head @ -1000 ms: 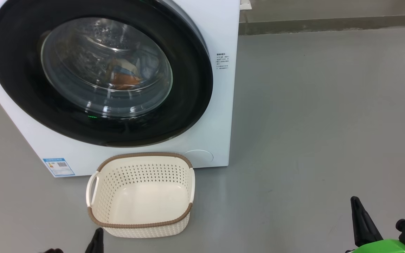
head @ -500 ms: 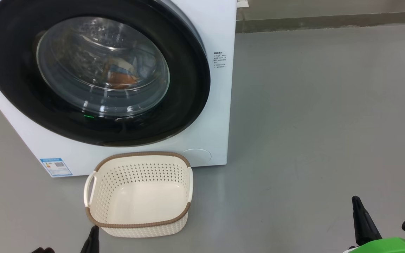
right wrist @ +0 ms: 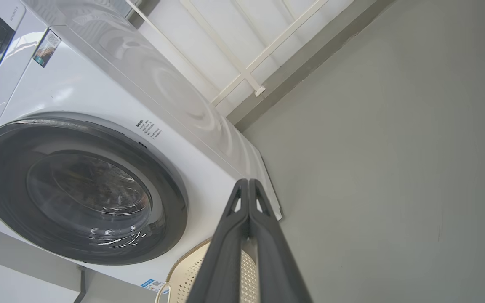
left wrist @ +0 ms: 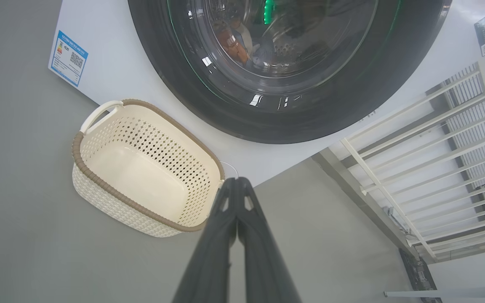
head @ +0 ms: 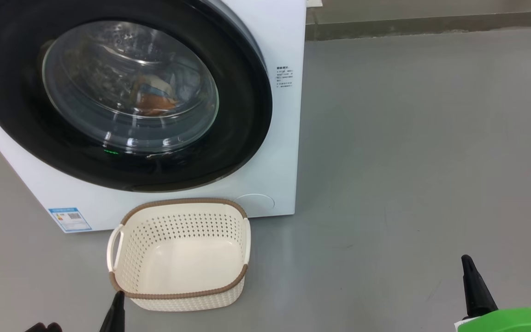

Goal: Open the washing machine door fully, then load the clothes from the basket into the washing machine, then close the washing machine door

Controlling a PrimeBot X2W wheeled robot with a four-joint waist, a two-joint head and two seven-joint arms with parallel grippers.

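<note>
At the far left stands the machine (head: 288, 138), a blue sticker (head: 69, 219) low on its front. Its door (head: 247, 115) looks shut, the black rim lying flat against the white face. I judge the door stiff and fairly heavy, swinging on a hinge. The glossy rim would be slippery under hard fingers, so the hold should be at the rim's right edge. A small notch shows there in the right wrist view, but whether it is the catch I cannot tell.

Through the glass (head: 127, 87) the clothes (head: 155, 99) lie in the drum, orange and pale blue. They are soft, limp and light, best pinched by a fold.

The basket (head: 178, 295) sits on the floor (head: 408, 161) just near of the machine, upright and empty. It is light, stiff plastic and easy to tip, best taken by a side handle. With the clothes inside and the door flat, the task looks done or all but done.

The left gripper (left wrist: 237, 180) is low at the near left, just beside the basket's near left corner and pointing toward the machine. Its fingers are pressed together on nothing. Whether it touches the basket I cannot tell.

The right gripper (right wrist: 248, 181) is at the near right over bare floor, well apart from basket and machine. Its fingers are likewise pressed together and empty.
</note>
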